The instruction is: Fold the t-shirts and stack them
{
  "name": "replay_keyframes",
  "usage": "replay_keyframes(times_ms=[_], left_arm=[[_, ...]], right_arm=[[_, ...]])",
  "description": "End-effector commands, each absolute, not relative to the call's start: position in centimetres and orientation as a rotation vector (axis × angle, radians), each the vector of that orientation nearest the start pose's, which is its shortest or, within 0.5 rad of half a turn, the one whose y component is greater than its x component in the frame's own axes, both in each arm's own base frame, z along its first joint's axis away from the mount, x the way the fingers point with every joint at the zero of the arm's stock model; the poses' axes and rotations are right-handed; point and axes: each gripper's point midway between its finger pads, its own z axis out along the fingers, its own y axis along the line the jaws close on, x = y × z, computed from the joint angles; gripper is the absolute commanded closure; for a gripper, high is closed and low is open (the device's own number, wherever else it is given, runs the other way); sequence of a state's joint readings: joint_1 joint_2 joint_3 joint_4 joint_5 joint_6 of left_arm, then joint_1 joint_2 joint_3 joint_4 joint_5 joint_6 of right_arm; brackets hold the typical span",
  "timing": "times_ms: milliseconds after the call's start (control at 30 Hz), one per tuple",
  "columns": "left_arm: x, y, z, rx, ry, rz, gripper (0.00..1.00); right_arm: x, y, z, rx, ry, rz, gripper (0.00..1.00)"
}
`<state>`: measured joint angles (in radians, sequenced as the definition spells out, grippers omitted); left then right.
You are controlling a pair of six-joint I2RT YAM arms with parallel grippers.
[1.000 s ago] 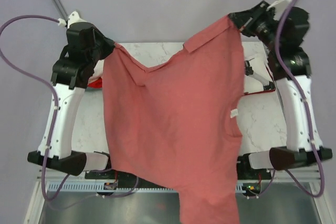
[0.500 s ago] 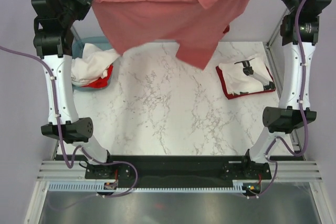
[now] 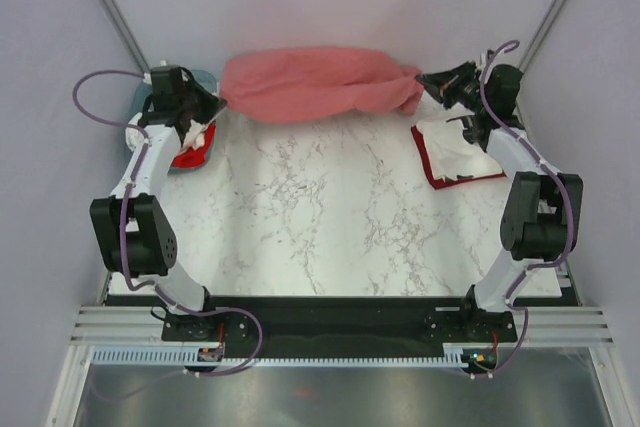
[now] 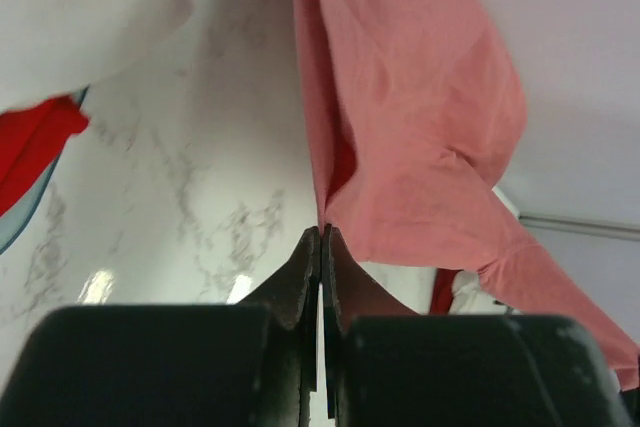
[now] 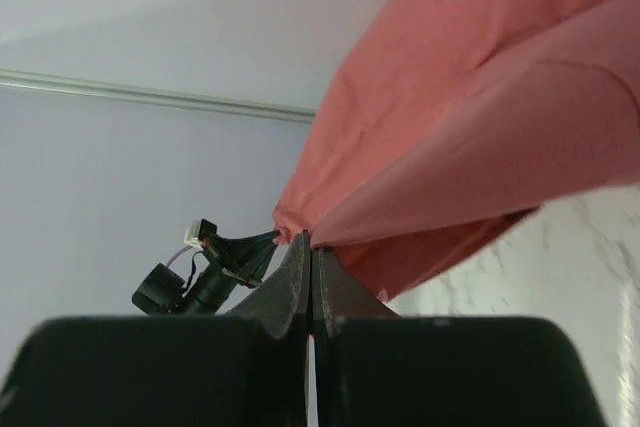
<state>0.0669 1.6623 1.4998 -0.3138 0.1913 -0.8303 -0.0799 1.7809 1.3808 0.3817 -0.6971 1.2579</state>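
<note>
- Top view: a plain dusty salmon-red t-shirt (image 3: 310,84) of soft cotton hangs as a sagging, bunched band along the far edge of the white marble table (image 3: 320,217). It is strung between the left gripper (image 3: 215,102) and the right gripper (image 3: 425,79).
- Each pincer is clamped on one end of the cloth. Holding the ends well apart probably serves to spread the garment so it can be laid flat for folding. Whether its lower edge touches the marble, I cannot tell.
- At the left, unfolded white and bright red shirts (image 3: 185,142) fill a teal plastic basket (image 3: 198,75). At the right, a folded white t-shirt with a black mark (image 3: 470,142) lies on a folded red one (image 3: 430,165), likely the stack this shirt will join.
- Left wrist view: the left gripper (image 4: 321,237) has its jaws pressed together on a thin edge of the salmon-red t-shirt (image 4: 420,127), which drapes away to the right above the marble. White cloth (image 4: 90,7) and red cloth (image 4: 35,142) sit beside it.
- Right wrist view: the right gripper (image 5: 310,244) likewise pinches a gathered corner, jaws closed to a slit. The salmon-red t-shirt (image 5: 480,117) fans out from there, so the grip looks secure but narrow.
</note>
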Motion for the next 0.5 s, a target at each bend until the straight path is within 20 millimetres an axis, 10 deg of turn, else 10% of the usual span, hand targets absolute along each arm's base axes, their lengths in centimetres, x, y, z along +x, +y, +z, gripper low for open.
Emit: replay_keyframes(times_ms=[0, 167, 467], left_arm=[[48.2, -2.4, 28.2, -0.788, 1.827, -0.677, 0.98], [42.8, -2.2, 22.5, -0.855, 1.912, -0.618, 0.98], [33.3, -0.8, 14.9, -0.997, 1.969, -0.467, 0.98]], right_arm=[[48.0, 10.9, 33.5, 0.422, 1.640, 1.367, 1.00], [43.1, 10.4, 26.2, 0.467, 1.836, 1.176, 1.00], [33.4, 8.9, 18.9, 0.451, 2.015, 0.913, 1.00]])
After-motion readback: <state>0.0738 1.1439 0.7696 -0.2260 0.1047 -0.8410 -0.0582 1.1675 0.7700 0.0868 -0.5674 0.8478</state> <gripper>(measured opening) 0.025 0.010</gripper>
